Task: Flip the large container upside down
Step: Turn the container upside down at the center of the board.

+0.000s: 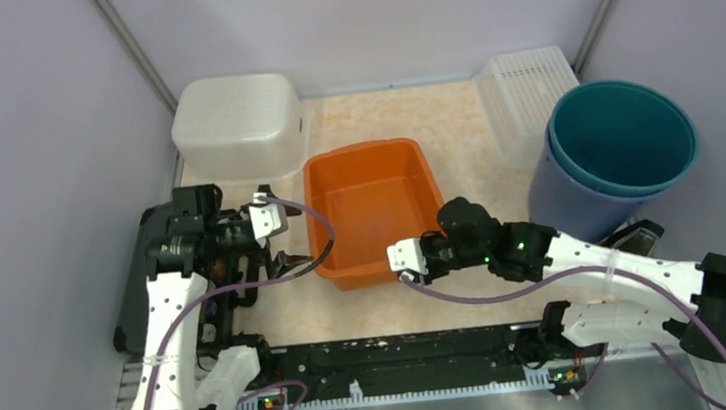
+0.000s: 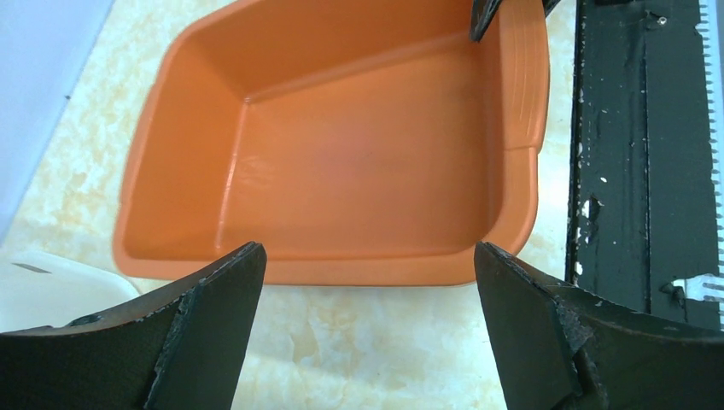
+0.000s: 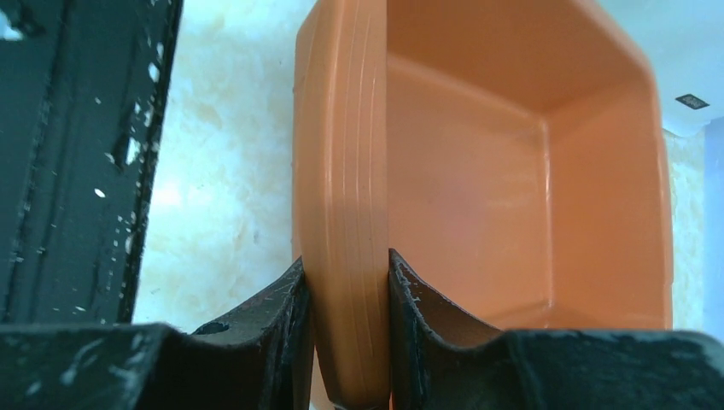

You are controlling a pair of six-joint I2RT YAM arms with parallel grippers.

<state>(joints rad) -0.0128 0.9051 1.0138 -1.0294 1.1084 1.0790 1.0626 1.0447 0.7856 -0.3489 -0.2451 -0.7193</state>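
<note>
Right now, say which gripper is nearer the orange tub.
Right: the right gripper clamps the orange tub at its near rim; the left gripper hangs open beside it.

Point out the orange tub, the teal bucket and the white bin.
orange tub (image 1: 371, 209), top view, inside floor.
teal bucket (image 1: 622, 138), top view, inner surface.
white bin (image 1: 236, 125), top view, top face.

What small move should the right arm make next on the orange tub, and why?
Probably raise the right gripper slightly to tip up the near rim of the orange tub. Its jaws are clamped on that rim, the tub sits upright with its open side up, and the left gripper hangs open beside it, touching nothing.
</note>
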